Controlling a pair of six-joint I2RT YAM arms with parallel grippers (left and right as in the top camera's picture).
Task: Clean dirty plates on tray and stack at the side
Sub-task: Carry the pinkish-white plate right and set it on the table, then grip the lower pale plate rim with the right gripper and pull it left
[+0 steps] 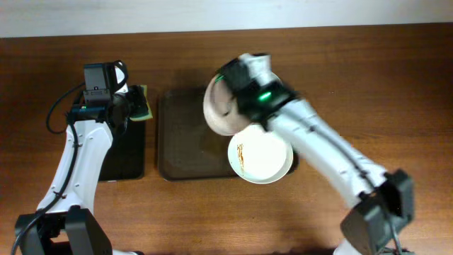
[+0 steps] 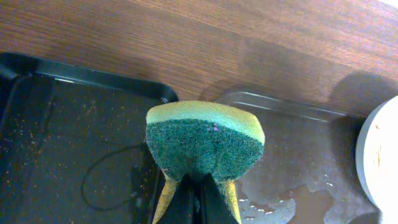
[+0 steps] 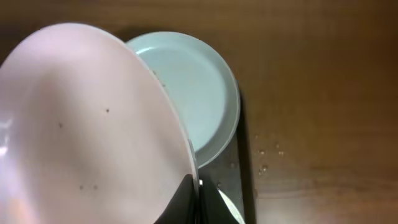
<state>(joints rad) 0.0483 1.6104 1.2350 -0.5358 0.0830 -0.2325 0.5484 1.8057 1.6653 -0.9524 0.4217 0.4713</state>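
Observation:
My right gripper (image 1: 239, 95) (image 3: 198, 194) is shut on the rim of a white plate (image 1: 218, 106) (image 3: 93, 124) and holds it tilted above the brown tray (image 1: 187, 142). A second white plate (image 1: 263, 157) with a brown-orange smear lies at the tray's right front corner. The right wrist view shows a plate (image 3: 199, 87) lying below the held one. My left gripper (image 1: 129, 106) (image 2: 199, 202) is shut on a green and yellow sponge (image 1: 144, 106) (image 2: 205, 143), over the gap between the black tray and the brown tray (image 2: 298, 134). A third plate is not clearly visible.
A narrow black tray (image 1: 124, 152) (image 2: 62, 124) with crumbs lies left of the brown tray. The brown tray's floor is wet in the left wrist view. A plate's edge (image 2: 380, 155) shows at that view's right border. Bare wooden table (image 1: 382, 85) lies to the right.

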